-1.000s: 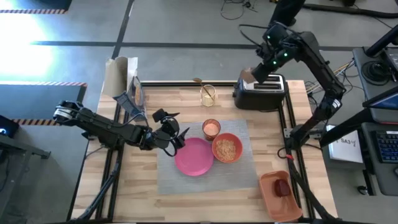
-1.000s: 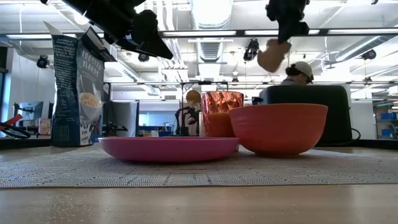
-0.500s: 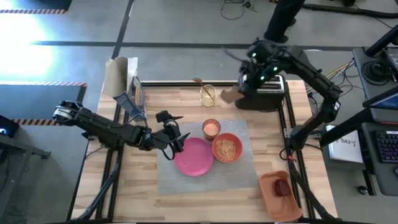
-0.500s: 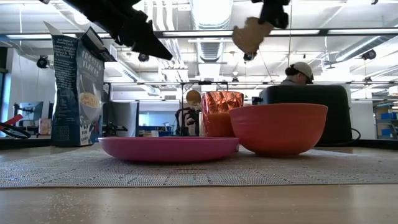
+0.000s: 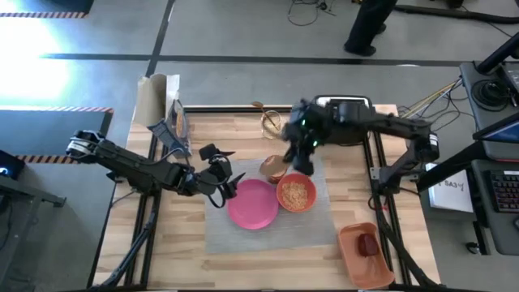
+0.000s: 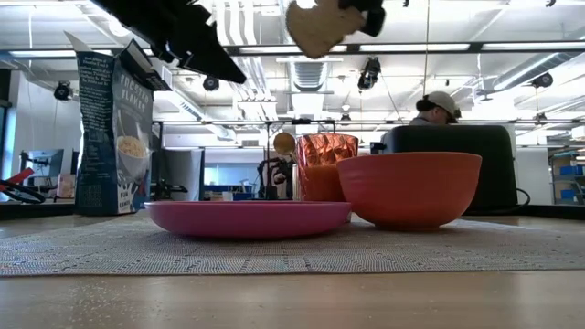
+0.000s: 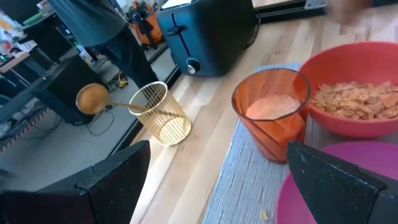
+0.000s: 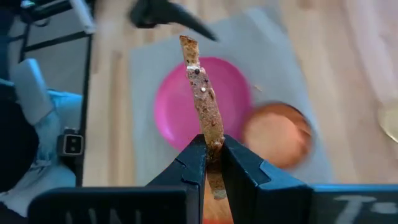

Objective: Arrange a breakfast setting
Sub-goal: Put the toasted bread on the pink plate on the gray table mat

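A brown toast slice (image 5: 274,168) hangs high over the grey placemat (image 5: 268,231), in front of the orange cup (image 7: 273,112), with my right gripper (image 8: 213,144) shut on it. On the mat stand the pink plate (image 5: 253,204), the cup and the orange bowl (image 5: 296,193) of cereal. My left gripper (image 5: 220,180) hovers open just left of the plate, its fingers (image 7: 112,180) wide apart and holding nothing. The red apple (image 5: 367,245) lies in the orange tray (image 5: 355,264) at the near right. A wooden spoon (image 7: 93,98) leans in a wire basket (image 5: 270,122). My right gripper pinches the toast slice between its two fingers (image 8: 193,165), on its two flat faces near one edge (image 8: 214,152). The slice sticks out past the fingertips, edge-on to the wrist camera. The fingers slant down from the table's far right. The toast (image 6: 324,23) is lifted well clear of the dishes.
The black-and-silver toaster (image 5: 345,122) stands at the far right behind the right arm. A cereal bag (image 5: 166,113) stands at the far left corner. Bare wood lies along the near left of the table. A person (image 6: 443,105) shows in the room beyond.
My right gripper has swung from above the toaster toward the table's left and near side, sinking a little and tipping downward, carrying the toast over to the cup. It stays shut on the slice. My left gripper has kept its place.
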{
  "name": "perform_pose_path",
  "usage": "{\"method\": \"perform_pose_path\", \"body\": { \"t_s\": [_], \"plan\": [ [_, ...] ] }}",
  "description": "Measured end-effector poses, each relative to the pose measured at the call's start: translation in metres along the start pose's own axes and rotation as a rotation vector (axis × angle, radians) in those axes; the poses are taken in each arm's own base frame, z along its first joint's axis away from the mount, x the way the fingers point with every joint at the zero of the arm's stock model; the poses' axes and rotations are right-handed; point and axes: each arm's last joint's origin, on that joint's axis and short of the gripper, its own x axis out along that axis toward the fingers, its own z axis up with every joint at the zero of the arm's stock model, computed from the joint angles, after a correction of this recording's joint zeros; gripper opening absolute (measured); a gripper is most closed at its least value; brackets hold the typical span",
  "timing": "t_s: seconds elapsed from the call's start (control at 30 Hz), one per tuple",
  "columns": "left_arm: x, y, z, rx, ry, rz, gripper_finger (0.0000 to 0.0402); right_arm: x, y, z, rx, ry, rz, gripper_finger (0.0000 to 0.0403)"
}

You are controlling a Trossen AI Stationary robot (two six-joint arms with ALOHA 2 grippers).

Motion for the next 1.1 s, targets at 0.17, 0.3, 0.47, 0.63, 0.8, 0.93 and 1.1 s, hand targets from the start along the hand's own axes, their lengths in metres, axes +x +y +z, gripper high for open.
{"method": "perform_pose_path", "body": {
  "t_s": [0.17, 0.3, 0.47, 0.63, 0.8, 0.93, 1.1],
  "plan": [
    [-0.002, -0.001, -0.003, 0.001, 0.018, -0.007, 0.0357, 0.039, 0.02, -0.004, -0.087, -0.068, 0.056, 0.0034],
    [-0.005, -0.003, -0.005, 0.017, 0.031, -0.015, 0.0357, 0.064, 0.03, -0.011, -0.136, -0.115, 0.04, 0.0034],
    [-0.009, -0.007, -0.008, 0.045, 0.041, -0.034, 0.0357, 0.091, 0.034, -0.024, -0.12, -0.17, 0.047, 0.0034],
    [-0.013, -0.01, -0.008, 0.051, 0.034, -0.049, 0.0357, 0.113, 0.032, -0.037, -0.088, -0.213, 0.075, 0.0034],
    [-0.014, -0.012, -0.008, 0.052, 0.034, -0.057, 0.0357, 0.129, 0.026, -0.051, -0.057, -0.243, 0.091, 0.0034],
    [-0.015, -0.012, -0.008, 0.047, 0.033, -0.058, 0.0357, 0.141, 0.021, -0.064, -0.003, -0.245, 0.1, 0.0034],
    [-0.015, -0.013, -0.008, 0.023, 0.033, -0.06, 0.0357, 0.155, 0.017, -0.082, 0.055, -0.273, 0.128, 0.0034]
  ]
}}
